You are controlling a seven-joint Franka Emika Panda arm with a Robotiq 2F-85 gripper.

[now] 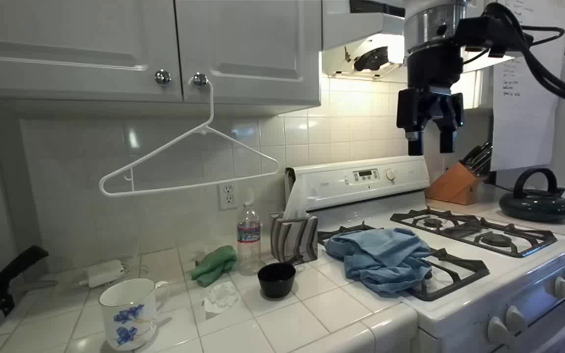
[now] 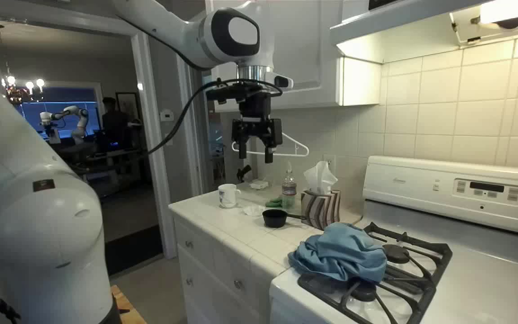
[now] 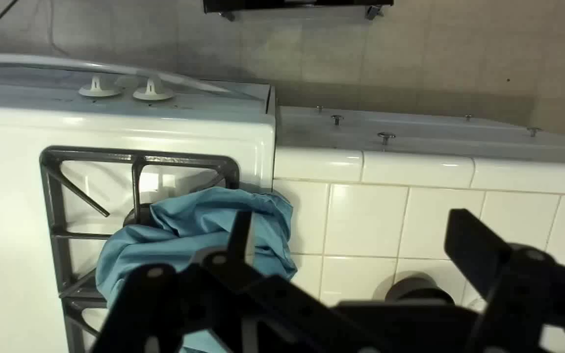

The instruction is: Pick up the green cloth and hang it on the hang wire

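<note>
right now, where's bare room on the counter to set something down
The counter is bare along its front edge between the mug and the blue cloth, and in the patch between that cloth and the black pot. It's crowded farther back, where the green cloth, bottle and tissue box cluster.

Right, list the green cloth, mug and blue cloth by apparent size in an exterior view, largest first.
1. Blue cloth
2. Mug
3. Green cloth

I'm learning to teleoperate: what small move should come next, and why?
Probably move the open, empty jaws over the counter toward the green cloth before lowering: it lies beside the bottle, whereas the wrist view shows the jaws partly in front of the blue cloth.
</note>
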